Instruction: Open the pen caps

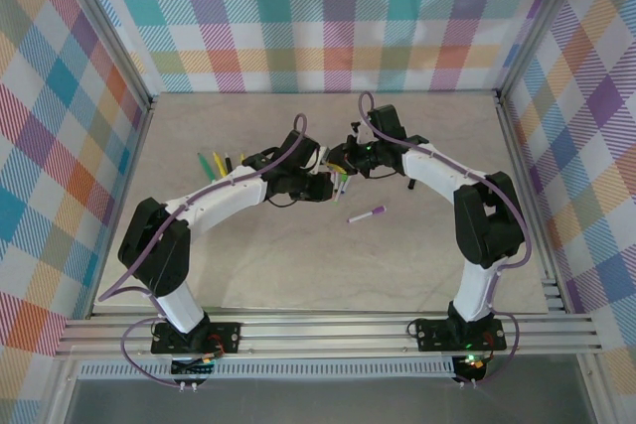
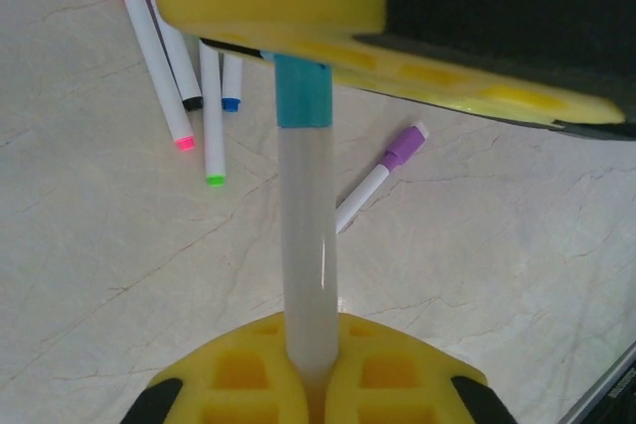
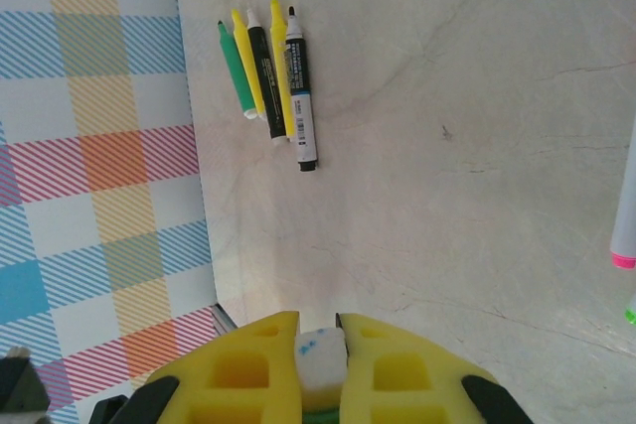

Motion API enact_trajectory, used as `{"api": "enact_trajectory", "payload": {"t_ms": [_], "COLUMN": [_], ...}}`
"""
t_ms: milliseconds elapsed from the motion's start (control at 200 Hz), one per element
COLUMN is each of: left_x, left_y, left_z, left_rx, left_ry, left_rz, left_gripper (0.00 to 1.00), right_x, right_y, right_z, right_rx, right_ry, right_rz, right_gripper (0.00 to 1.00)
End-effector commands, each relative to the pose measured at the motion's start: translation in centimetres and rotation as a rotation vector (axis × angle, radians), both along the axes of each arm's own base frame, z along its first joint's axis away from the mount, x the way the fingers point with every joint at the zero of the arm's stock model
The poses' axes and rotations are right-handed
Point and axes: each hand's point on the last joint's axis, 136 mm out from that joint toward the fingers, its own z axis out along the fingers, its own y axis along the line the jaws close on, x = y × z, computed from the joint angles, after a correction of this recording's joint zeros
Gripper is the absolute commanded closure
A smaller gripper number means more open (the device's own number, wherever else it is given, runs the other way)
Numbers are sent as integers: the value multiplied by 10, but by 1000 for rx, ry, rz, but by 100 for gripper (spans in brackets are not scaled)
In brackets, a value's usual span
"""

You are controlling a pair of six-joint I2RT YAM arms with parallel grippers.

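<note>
Left claw: mine, clamped on the white pen barrel, mid-table.
Right claw: mine, closed on the far end of the teal cap.
Cap's bearing: just right of left claw, still seated.
Axis: barrel runs claw to claw, so I'd pull straight apart.

Left arm, right arm: white link shells, black joint housings, purple cables, black base plates. Left gripper, right gripper: yellow fingers, rectangular recessed pockets, black side trims.
</note>
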Motion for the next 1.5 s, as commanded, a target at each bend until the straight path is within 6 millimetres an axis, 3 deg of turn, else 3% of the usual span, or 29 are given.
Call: {"api": "enact_trajectory", "payload": {"t_ms": [0, 80, 150, 205, 280, 330, 425, 550, 715, 895, 1060, 1265, 1495], "left_x": [6, -2, -23, -52, -110, -142, -162, -133, -82, -25, 18, 52, 68], "left_y": [-2, -2, -7, -8, -13, -14, 3, 37, 65, 95, 122, 143, 159], "left_z": [3, 2, 6, 8, 13, 19, 26, 36, 37, 12, -29, -79, -93], "left_rx": [-7, -41, -108, -121, -143, -168, -156, -72, -16, 106, 303, 423, 511], "left_ry": [-12, 1, 16, 34, 69, 82, 69, -34, -67, -48, -10, 66, 91], "left_rz": [11, 7, -29, -56, -120, -148, -143, -38, 62, 191, 292, 370, 384], "left_gripper": [100, 100, 100, 100, 100, 100, 100, 100, 100, 100, 100, 100, 100], "right_x": [-14, -4, 20, 53, 108, 143, 173, 175, 146, 106, 78, 60, 51], "right_y": [14, 11, 2, -15, -45, -57, -58, -53, -64, -91, -121, -151, -168], "right_z": [17, 13, 11, 14, 20, 38, 48, 44, 29, 2, -23, -51, -79], "right_rx": [50, 34, 13, -6, -33, 1, -3, 12, -28, -208, -399, -587, -696], "right_ry": [4, 0, -4, -9, -10, -17, -36, -26, -27, -41, -48, -41, -1], "right_rz": [65, 46, 8, -53, -139, -167, -182, -179, -184, -198, -209, -202, -184], "right_gripper": [100, 100, 100, 100, 100, 100, 100, 100, 100, 100, 100, 100, 100]}}
